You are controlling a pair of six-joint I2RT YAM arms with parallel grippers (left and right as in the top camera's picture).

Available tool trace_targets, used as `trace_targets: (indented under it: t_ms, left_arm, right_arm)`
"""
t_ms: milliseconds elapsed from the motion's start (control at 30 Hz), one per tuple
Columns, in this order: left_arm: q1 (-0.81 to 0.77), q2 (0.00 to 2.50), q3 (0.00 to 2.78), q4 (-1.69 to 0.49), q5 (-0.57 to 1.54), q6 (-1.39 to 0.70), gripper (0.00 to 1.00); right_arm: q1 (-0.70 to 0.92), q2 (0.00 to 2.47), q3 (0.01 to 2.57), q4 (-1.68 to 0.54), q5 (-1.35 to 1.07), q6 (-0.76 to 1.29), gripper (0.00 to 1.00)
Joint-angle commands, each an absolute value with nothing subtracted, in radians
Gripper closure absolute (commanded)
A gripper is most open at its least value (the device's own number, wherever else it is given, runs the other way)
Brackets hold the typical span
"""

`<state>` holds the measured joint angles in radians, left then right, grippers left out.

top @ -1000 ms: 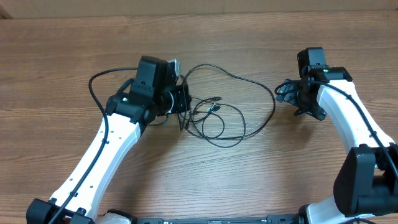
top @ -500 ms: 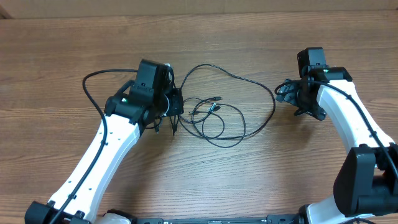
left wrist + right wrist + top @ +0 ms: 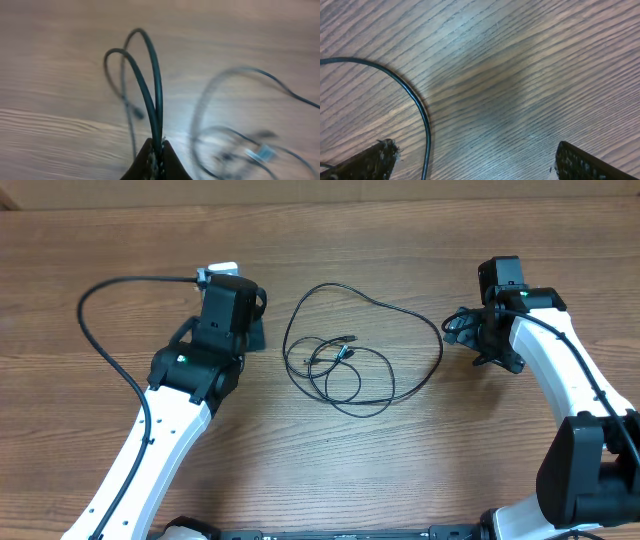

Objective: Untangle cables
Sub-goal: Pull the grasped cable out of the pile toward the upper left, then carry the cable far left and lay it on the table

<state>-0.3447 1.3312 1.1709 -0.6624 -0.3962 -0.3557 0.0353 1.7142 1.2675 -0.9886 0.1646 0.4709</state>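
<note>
A tangle of thin black cables (image 3: 352,370) lies in loops at the table's middle, with small silver plug tips (image 3: 346,340) inside it. My left arm's own cable (image 3: 82,320) sweeps in a wide arc to the left of the arm and runs to its wrist camera. My left gripper (image 3: 254,332) sits left of the tangle. In the left wrist view it (image 3: 156,161) is shut on a doubled strand of black cable (image 3: 150,100). My right gripper (image 3: 466,330) is open at the big loop's right edge, with a strand (image 3: 422,125) running between its fingers (image 3: 379,156), near the left one.
The wooden table (image 3: 330,470) runs to a paler far edge (image 3: 400,192) at the back. My right arm's white link (image 3: 560,380) lies along the right side. My left arm (image 3: 170,420) crosses the front left.
My left gripper has pulled back to the left, away from the tangle. Its cable swung out into a wide arc on the left. The right arm stayed put.
</note>
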Motion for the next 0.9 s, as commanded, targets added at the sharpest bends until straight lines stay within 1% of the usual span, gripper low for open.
trace_targets:
  t_ms: [0, 100, 267, 367, 467, 567, 600, 767, 867]
  left_arm:
    - [-0.339, 1.314, 1.179, -0.622, -0.744, -0.254, 0.96]
    - [-0.321, 1.316, 1.179, -0.524, -0.793, -0.24, 0.95]
    - [-0.258, 1.32, 1.179, -0.357, -0.784, -0.064, 0.95]
    - [-0.21, 1.32, 1.179, -0.322, -0.752, 0.018, 0.95]
    - [-0.161, 1.32, 1.179, -0.317, -0.718, 0.05, 0.95]
    - [-0.106, 1.32, 1.179, -0.348, -0.61, 0.049, 0.96]
    - [-0.088, 1.32, 1.179, -0.368, -0.532, 0.049, 0.96]
    - [-0.03, 1.32, 1.179, -0.392, -0.288, 0.046, 0.96]
    - [-0.01, 1.32, 1.179, -0.392, -0.254, 0.046, 0.96]
  right_arm:
    - [0.037, 1.72, 1.262, -0.988, 0.179, 0.47, 0.0]
    - [0.037, 1.72, 1.262, -0.988, 0.179, 0.47, 0.0]
    - [0.037, 1.72, 1.262, -0.988, 0.179, 0.47, 0.0]
    - [0.037, 1.72, 1.262, -0.988, 0.179, 0.47, 0.0]
    - [0.037, 1.72, 1.262, -0.988, 0.179, 0.47, 0.0]
    - [0.037, 1.72, 1.262, -0.988, 0.179, 0.47, 0.0]
    - [0.037, 1.72, 1.262, -0.988, 0.179, 0.47, 0.0]
    - [0.037, 1.72, 1.262, -0.988, 0.179, 0.47, 0.0]
    - [0.037, 1.72, 1.262, -0.988, 0.179, 0.47, 0.0]
